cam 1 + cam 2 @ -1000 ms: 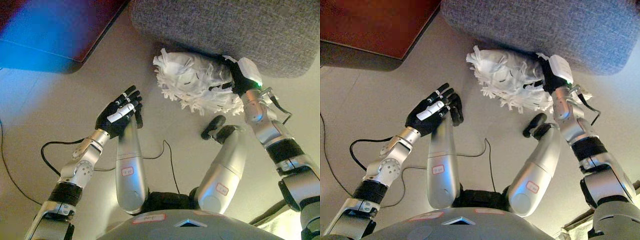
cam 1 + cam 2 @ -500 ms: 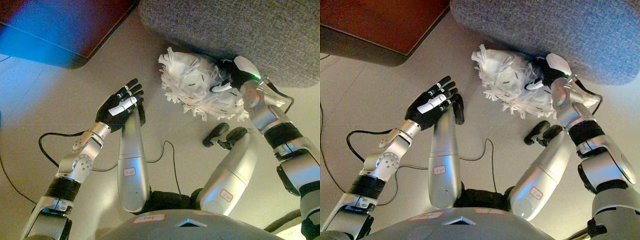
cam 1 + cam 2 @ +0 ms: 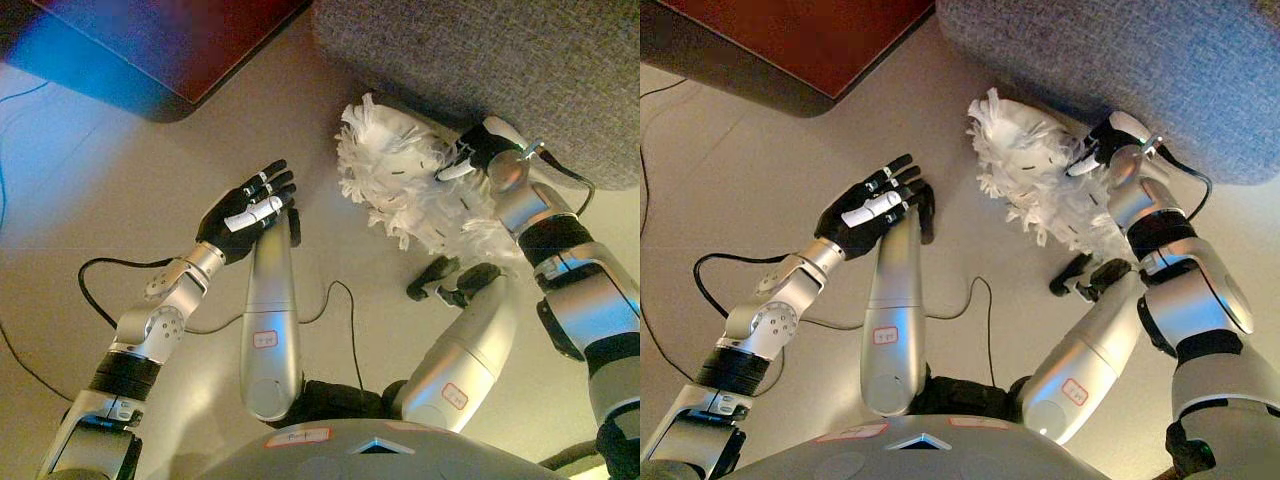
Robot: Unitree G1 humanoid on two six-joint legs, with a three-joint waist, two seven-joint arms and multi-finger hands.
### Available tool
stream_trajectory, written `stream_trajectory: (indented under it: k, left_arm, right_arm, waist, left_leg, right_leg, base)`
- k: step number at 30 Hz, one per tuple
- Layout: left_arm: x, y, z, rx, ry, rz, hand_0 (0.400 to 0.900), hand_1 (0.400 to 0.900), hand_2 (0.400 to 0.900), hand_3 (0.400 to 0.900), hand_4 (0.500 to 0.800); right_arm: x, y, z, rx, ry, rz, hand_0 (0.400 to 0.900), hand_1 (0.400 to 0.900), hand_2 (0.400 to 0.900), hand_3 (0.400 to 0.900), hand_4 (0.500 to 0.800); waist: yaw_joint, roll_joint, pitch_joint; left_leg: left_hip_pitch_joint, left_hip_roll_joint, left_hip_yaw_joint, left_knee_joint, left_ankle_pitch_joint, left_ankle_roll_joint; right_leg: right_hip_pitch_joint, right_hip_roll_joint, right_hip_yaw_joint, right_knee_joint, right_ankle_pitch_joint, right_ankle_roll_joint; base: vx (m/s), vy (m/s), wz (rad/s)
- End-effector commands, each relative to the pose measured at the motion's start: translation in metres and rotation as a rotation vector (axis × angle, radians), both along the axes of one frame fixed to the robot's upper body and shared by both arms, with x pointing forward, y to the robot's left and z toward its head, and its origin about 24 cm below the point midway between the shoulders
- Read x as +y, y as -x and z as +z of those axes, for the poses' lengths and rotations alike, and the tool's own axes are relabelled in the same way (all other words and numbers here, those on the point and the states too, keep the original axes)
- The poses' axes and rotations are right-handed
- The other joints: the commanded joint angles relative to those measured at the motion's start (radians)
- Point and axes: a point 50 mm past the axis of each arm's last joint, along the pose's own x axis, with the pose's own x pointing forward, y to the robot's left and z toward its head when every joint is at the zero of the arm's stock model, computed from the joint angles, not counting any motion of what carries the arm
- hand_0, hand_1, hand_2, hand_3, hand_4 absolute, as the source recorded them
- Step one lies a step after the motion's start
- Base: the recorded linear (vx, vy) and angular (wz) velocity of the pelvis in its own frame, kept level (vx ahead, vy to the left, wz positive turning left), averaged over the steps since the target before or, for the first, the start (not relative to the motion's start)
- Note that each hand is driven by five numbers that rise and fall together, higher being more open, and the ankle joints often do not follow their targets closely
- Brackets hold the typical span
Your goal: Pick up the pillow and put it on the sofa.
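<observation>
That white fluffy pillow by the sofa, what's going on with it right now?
The robot's right hand is gripping the white shaggy pillow at its right edge. The pillow lies on the floor against the base of the grey sofa, not yet up on it. The left hand hovers open to the pillow's left, touching nothing.

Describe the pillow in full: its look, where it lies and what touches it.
The pillow is white and shaggy, covered in ragged strips or tufts with a few short dark marks, and looks soft. It lies on the pale floor, tucked against the lower edge of the grey fabric sofa. The right hand is at its right side, its fingers dug into the fringe. The left hand is open and apart from it.
</observation>
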Motion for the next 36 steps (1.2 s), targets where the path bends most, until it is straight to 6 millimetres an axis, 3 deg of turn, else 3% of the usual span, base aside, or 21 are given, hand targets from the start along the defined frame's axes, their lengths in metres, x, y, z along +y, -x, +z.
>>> stream_trajectory:
  k: [1,11,19,27,29,30,31,36]
  left_arm:
    - [-0.020,0.015,-0.010,0.019,-0.025,-0.095,0.900,0.900,0.900,0.900,0.800]
    - [-0.021,0.017,-0.012,0.030,-0.010,-0.087,0.900,0.900,0.900,0.900,0.800]
    - [-0.018,0.021,-0.015,0.043,-0.003,-0.046,0.900,0.900,0.900,0.900,0.800]
    - [-0.002,0.028,-0.031,0.090,-0.047,0.106,0.900,0.900,0.900,0.900,0.800]
    - [0.001,0.028,-0.035,0.098,-0.062,0.132,0.900,0.900,0.900,0.900,0.800]
    - [0.003,0.031,-0.040,0.114,-0.070,0.139,0.900,0.900,0.900,0.900,0.800]
    - [0.004,0.031,-0.042,0.121,-0.075,0.140,0.900,0.900,0.900,0.900,0.800]
    - [0.005,0.032,-0.054,0.183,-0.111,0.145,0.900,0.900,0.900,0.900,0.800]
  right_arm:
    - [-0.012,0.001,0.001,-0.008,-0.066,-0.077,0.400,0.400,0.400,0.400,0.500]
    - [-0.008,0.001,0.001,-0.063,-0.101,-0.055,0.400,0.400,0.400,0.400,0.500]
    - [0.010,-0.004,0.029,-0.268,-0.124,0.065,0.400,0.400,0.400,0.400,0.500]
    - [0.031,0.014,0.066,-0.590,-0.087,0.237,0.400,0.400,0.400,0.400,0.500]
    - [0.034,0.023,0.074,-0.665,-0.081,0.272,0.400,0.400,0.400,0.400,0.500]
    - [0.035,0.029,0.074,-0.690,-0.077,0.288,0.400,0.400,0.400,0.400,0.500]
    - [0.034,0.035,0.076,-0.725,-0.073,0.304,0.400,0.400,0.400,0.400,0.500]
    - [0.030,0.061,0.076,-0.794,-0.080,0.364,0.400,0.400,0.400,0.400,0.500]
  waist:
    - [0.059,0.056,0.002]
    - [0.055,0.056,0.002]
    - [0.044,0.049,0.002]
    - [0.002,0.016,0.002]
    - [-0.013,-0.003,0.002]
    - [-0.017,-0.009,0.002]
    - [-0.024,-0.021,0.002]
    - [-0.044,-0.058,-0.037]
  left_leg:
    - [0.045,0.037,-0.013,0.174,-0.117,0.036]
    - [0.053,0.050,-0.006,0.169,-0.116,0.037]
    - [0.096,0.063,0.020,0.097,-0.098,0.039]
    - [0.310,0.086,0.090,-0.229,0.010,0.031]
    - [0.376,0.069,0.114,-0.353,0.078,0.042]
    - [0.437,0.068,0.121,-0.392,0.065,0.035]
    - [0.480,0.055,0.137,-0.464,0.113,0.046]
    - [0.695,0.015,0.182,-0.675,0.168,0.053]
  right_leg:
    - [-0.054,0.013,0.052,0.055,0.030,0.030]
    - [-0.034,0.015,0.049,0.041,0.035,0.030]
    - [0.019,0.031,0.021,-0.037,0.068,0.036]
    - [0.242,0.076,-0.064,-0.375,0.214,0.052]
    - [0.317,0.084,-0.105,-0.511,0.289,0.051]
    - [0.378,0.085,-0.118,-0.549,0.281,0.069]
    - [0.430,0.085,-0.140,-0.636,0.330,0.063]
    - [0.658,0.098,-0.208,-0.879,0.417,0.083]
  base:
    - [0.00,0.022,-0.05]
    - [0.00,0.019,-0.05]
    - [-0.01,0.018,-0.08]
    - [0.00,0.023,-0.20]
    - [0.00,0.040,-0.19]
    - [0.01,0.051,-0.16]
    - [0.09,0.048,-0.19]
    - [0.07,0.017,-0.16]
